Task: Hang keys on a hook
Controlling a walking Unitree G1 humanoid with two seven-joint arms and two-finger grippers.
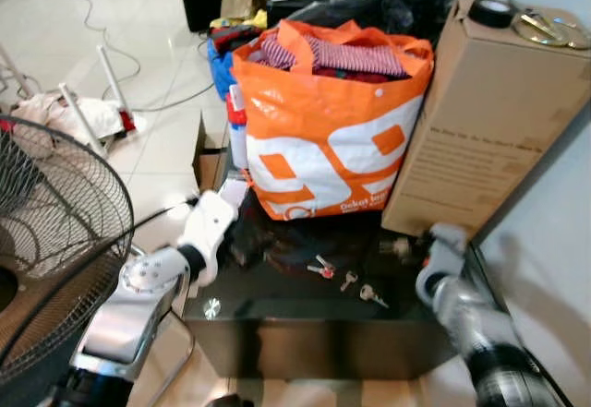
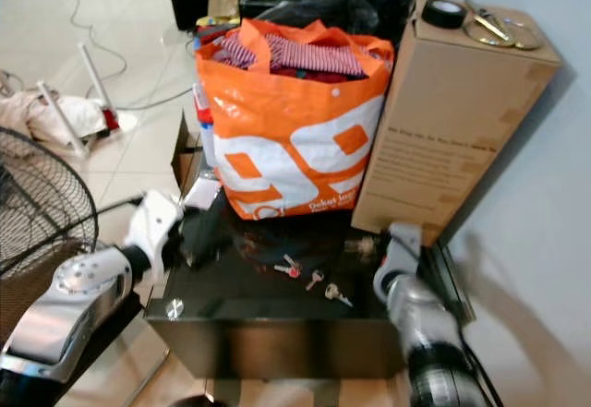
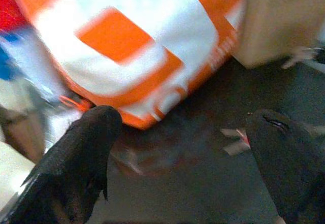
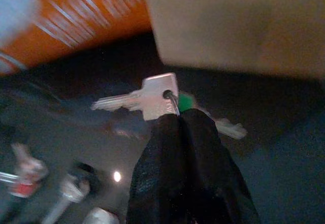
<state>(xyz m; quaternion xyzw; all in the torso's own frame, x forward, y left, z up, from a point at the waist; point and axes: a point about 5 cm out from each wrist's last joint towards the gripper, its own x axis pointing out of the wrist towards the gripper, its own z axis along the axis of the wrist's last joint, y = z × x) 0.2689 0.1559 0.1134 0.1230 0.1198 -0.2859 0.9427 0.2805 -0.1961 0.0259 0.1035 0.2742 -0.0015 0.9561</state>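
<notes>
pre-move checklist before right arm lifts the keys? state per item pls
1. Right gripper shut on the key ring: ok, fingers pinch the ring by the silver key.
2. All keys gathered: not ok, loose keys lie on the black table.
3. Left gripper out of the way: ok, open, low over the table beside the orange bag.
4. Lift path: cannot tell, the cardboard box stands close to the right gripper.
5. Hook located: cannot tell.

A low black table (image 1: 305, 310) carries an orange bag (image 1: 328, 135), cardboard box (image 1: 489, 121) and loose keys (image 1: 346, 280).
</notes>
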